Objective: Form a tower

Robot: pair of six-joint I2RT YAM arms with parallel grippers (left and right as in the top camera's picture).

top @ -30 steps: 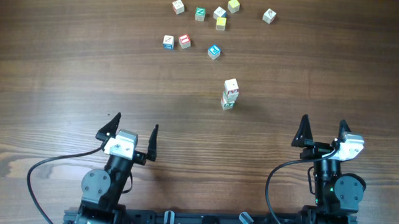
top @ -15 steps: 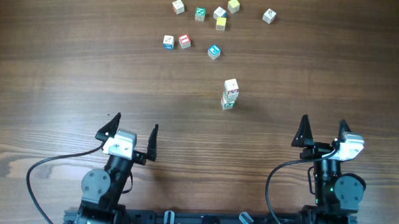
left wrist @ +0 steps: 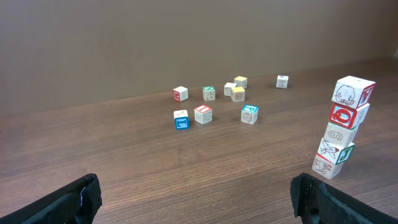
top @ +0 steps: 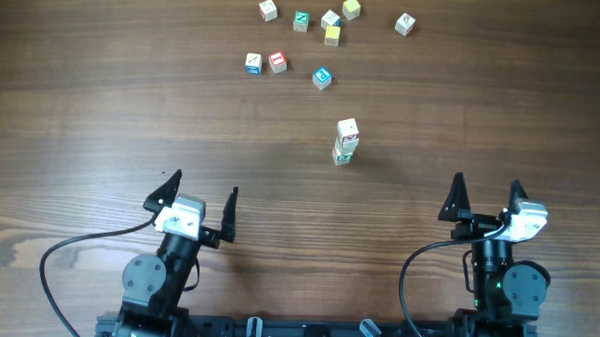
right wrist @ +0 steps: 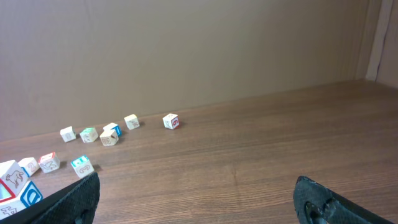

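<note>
The left tool (top: 201, 188) and the right tool (top: 487, 185) both sit back by the near edge of the counter (top: 102, 112), jaws spread wide apart and holding nothing. The tower (top: 346, 142) stands ahead of them and about midway between the two: ahead-right of the left tool, ahead-left of the right one, well apart from both. In the left wrist view its cubes look twisted and a little staggered, not squarely aligned.

The step in hand is probably fetching another cube. The nearest loose cube (top: 322, 78), blue-marked, lies just beyond the tower and slightly left. A good pick comes down from above, closes on two flat opposite faces and lifts clear. The cube should then travel higher than the tower's top and be lowered straight down, since a sideways brush could topple the stack.

Bare counter lies open between the tools and the tower, and to either side. Farther ahead the small cluster (top: 331, 19) is crowded, so jaws have little room there. The lone cube (top: 405, 25) ahead of the right tool has space all round.
</note>
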